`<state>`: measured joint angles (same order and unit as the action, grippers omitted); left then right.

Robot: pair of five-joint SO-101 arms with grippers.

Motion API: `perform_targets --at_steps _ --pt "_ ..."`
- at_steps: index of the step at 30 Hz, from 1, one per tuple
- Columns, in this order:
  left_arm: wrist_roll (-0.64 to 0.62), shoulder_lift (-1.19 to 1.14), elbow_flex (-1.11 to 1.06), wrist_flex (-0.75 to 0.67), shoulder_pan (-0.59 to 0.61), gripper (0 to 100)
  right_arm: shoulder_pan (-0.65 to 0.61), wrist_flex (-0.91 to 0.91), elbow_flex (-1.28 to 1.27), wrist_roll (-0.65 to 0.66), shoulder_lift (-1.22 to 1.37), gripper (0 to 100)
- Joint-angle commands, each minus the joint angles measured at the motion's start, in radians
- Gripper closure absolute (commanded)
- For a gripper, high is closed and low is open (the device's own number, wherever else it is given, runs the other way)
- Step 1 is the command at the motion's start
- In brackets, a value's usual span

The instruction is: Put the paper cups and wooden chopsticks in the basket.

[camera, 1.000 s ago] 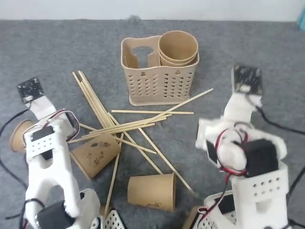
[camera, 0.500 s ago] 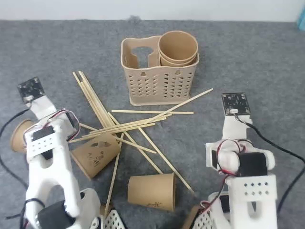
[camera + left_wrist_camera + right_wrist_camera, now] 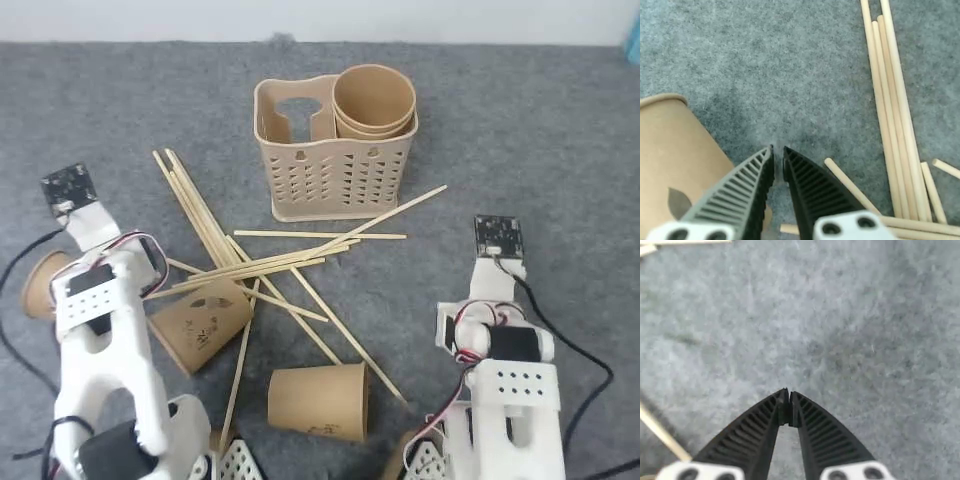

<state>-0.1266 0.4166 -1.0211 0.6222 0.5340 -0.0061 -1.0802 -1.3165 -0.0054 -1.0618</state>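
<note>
Right arm lowered toward the table. Right hand [image 3: 789,394] was fully closed and empty over bare tabletop [image 3: 850,310]. Left hand [image 3: 778,150] was all but closed, empty, beside a loose cup [image 3: 675,150]. The chopsticks [image 3: 250,265] lay outside the basket, so no pickup was underway.

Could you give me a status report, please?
Left gripper, right gripper shut, empty. Stacked cups in basket; other cups, chopsticks loose on table. Nothing blocking basket.
</note>
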Motion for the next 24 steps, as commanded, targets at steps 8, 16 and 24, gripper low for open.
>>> perform_targets --at_steps 8,16,24 --pt "0.017 0.206 0.136 0.342 0.064 97 0.033 0.12 -0.107 0.084 -0.024 99.1" --pt "0.1 0.288 0.424 0.493 0.391 89 0.031 0.122 -0.12 0.084 -0.024 99.1" --pt "0.19 -0.138 0.765 0.606 0.456 89 0.031 0.12 -0.121 0.084 -0.024 99.1"
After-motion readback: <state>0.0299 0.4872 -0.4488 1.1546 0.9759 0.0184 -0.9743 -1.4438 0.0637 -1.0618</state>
